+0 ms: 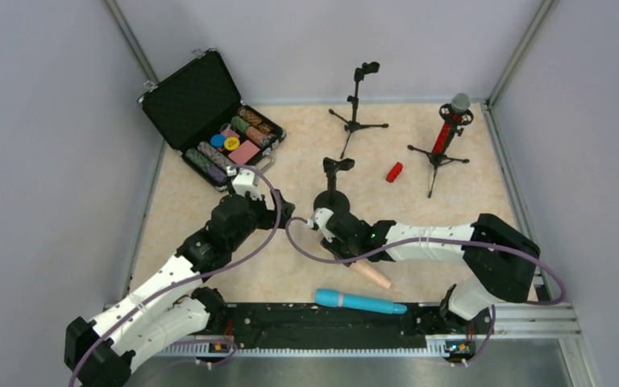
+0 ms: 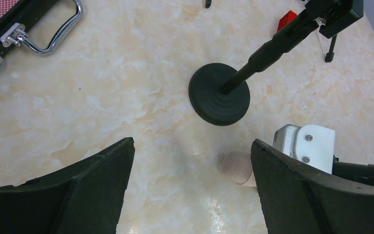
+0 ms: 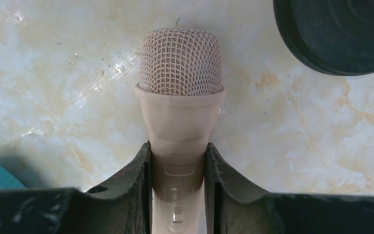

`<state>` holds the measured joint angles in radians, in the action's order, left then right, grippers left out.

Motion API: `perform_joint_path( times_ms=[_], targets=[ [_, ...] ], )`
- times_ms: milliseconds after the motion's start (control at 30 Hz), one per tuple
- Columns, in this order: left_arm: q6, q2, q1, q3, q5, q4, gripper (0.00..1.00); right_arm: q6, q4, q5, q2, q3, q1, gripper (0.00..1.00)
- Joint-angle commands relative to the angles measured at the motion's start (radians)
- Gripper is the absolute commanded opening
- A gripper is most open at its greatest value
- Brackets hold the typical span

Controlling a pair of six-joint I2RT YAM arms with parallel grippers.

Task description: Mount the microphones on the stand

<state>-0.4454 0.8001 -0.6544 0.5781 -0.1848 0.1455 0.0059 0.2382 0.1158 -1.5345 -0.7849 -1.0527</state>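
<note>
Our right gripper [image 3: 177,181] is clamped on the beige mic [image 3: 181,97]. In the right wrist view both fingers [image 3: 131,187] press against the handle just below the collar, and the mesh head sticks out ahead of them. The mic is low over the table [image 1: 173,193], with its head toward the round-base stand [image 1: 332,189] and its tail pointing to the near right. We cannot tell whether it rests on the surface or is just off it.

Our left gripper [image 2: 192,195] hangs above the table with its fingers spread wide and nothing held between them. It is just to the left of the stand's base. In the left wrist view the beige mesh head shows between its fingers, close beside the right one.

The cyan mic [image 1: 360,302] lies flat near the front edge between our two arm bases, close to the beige tail but apart from it. The red mic [image 1: 454,121] sits head up in the tripod [image 1: 443,157] at the far right. A second tripod [image 1: 358,105] stands at the far centre. A small red block [image 1: 394,172] lies between the first tripod and the round-base stand. An open case [image 1: 201,113] with chips sits at the far left.
</note>
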Motion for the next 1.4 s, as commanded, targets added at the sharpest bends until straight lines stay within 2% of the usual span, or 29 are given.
perform_joint_path(
  times_ms=[0,267,467,667,800,867,1100,1367],
  targets=[
    [0.012,-0.030,0.002,-0.001,-0.029,-0.001,0.93,-0.001,-0.031,-0.055,0.028,-0.001,0.017,0.00],
    [0.003,-0.051,0.002,-0.006,-0.046,0.010,0.93,-0.052,-0.074,0.052,0.138,-0.009,0.018,0.00],
    [-0.010,-0.055,0.002,-0.013,-0.035,-0.032,0.93,-0.109,-0.143,0.168,0.313,0.011,0.018,0.00],
    [-0.019,-0.046,0.001,-0.012,0.047,-0.096,0.93,-0.129,-0.253,0.242,0.493,0.050,0.018,0.00],
    [-0.034,-0.047,0.002,-0.026,0.140,-0.185,0.93,-0.105,-0.345,0.237,0.584,0.084,0.022,0.00],
    [-0.044,-0.046,0.002,-0.033,0.195,-0.231,0.94,-0.089,-0.368,0.178,0.617,0.091,0.029,0.00],
    [-0.097,-0.009,0.002,-0.057,0.458,-0.428,0.94,0.030,-0.468,0.064,0.676,0.091,0.037,0.00],
    [-0.156,0.049,0.001,-0.078,0.760,-0.688,0.93,0.201,-0.702,0.048,0.716,0.140,0.044,0.00]
  ],
)
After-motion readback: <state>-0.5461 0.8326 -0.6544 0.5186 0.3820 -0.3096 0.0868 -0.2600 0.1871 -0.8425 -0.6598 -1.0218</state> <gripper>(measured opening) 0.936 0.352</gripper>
